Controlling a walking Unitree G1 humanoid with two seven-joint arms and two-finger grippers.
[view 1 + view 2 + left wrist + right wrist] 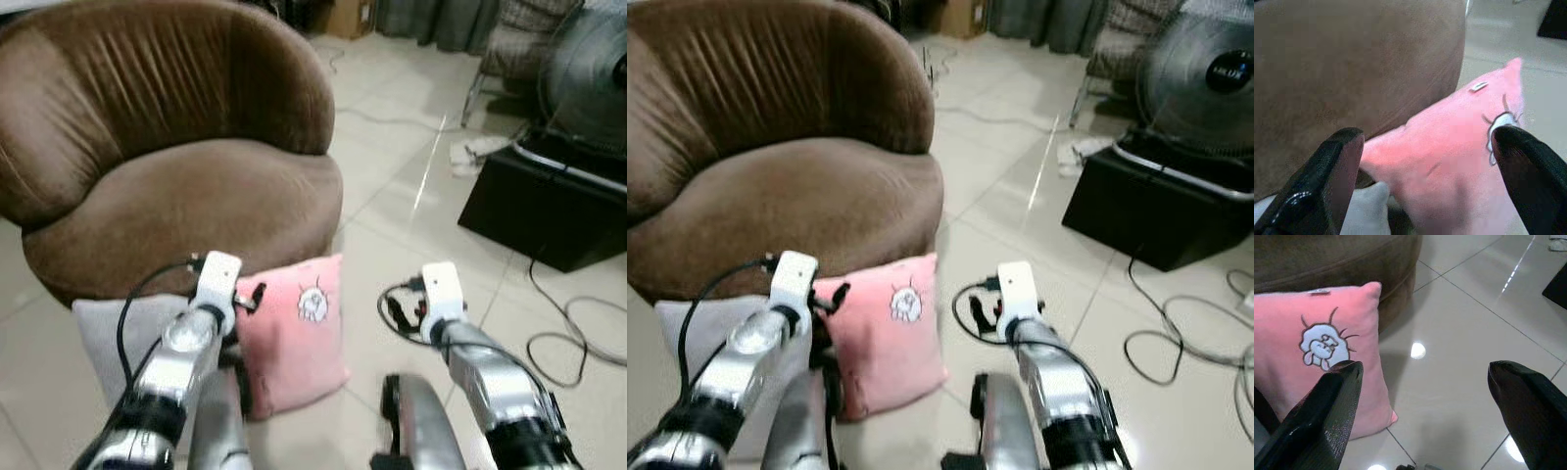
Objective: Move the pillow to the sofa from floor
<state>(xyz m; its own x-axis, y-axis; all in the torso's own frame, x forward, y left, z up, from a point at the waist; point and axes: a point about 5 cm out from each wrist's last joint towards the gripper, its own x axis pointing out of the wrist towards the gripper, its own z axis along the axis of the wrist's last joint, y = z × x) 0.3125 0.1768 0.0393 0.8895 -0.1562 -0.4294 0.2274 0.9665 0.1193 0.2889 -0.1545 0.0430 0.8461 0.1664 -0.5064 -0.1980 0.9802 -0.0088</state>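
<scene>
Against the front of the brown sofa (pixel 167 186), at about 6 o'clock from its seat, the pink pillow (pixel 294 333) stands on the tiled floor (pixel 411 245), leaning on the sofa's base, with a grey pillow (pixel 103 338) just beside it at 9 o'clock. Nothing of the move is done yet: the pillow is on the floor and neither pincer has hold of it.

The left pincer (pixel 1425 161) hangs close over the pillow's upper edge, its two black fingers spread wide with the pink cloth showing between them, holding nothing. The right pincer (pixel 1425 406) is also wide open and empty, over bare tile at the pillow's 3 o'clock side.

By my reading, the approach is nearly complete; the grasp, the lift and the placing on the seat all remain.
</scene>
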